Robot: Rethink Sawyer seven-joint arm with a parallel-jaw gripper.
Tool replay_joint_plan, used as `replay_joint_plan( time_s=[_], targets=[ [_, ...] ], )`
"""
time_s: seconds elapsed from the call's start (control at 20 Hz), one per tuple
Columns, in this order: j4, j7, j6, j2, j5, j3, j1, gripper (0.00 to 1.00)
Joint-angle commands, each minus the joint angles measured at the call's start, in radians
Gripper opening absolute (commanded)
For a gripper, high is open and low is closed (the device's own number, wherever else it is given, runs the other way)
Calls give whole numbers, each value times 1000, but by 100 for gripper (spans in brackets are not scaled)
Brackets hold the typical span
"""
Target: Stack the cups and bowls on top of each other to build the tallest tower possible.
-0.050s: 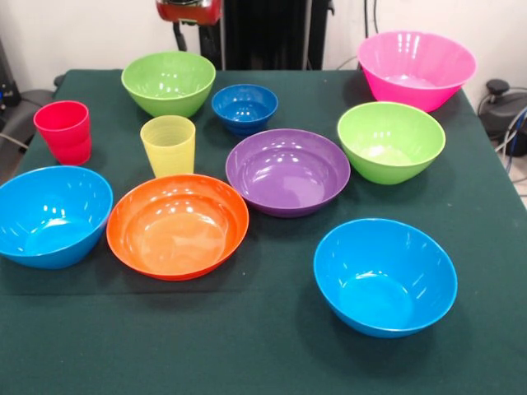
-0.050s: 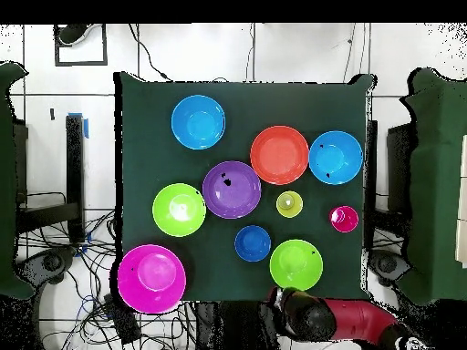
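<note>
Every cup and bowl stands alone and upright on the green cloth; no tower shows. The red cup and the yellow cup stand at the left. Beside them are a lime green bowl, the small dark blue bowl, the purple bowl and the orange bowl. Light blue bowls sit near the front. A second lime bowl and the big pink bowl are at the right. My gripper hangs drawn back at the table's far edge, touching nothing.
The green cloth covers the table. In the overhead view the red arm lies just off the table's edge beside a lime bowl. Cables and equipment lie on the floor around the table.
</note>
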Motion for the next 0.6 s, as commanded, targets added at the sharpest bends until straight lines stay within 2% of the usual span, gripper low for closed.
replay_joint_plan(
  time_s=[0.05,0.6],
  targets=[
    [-34,-59,105,-16,47,119,-2,100],
    [-6,-68,178,-78,102,165,-12,100]
  ],
)
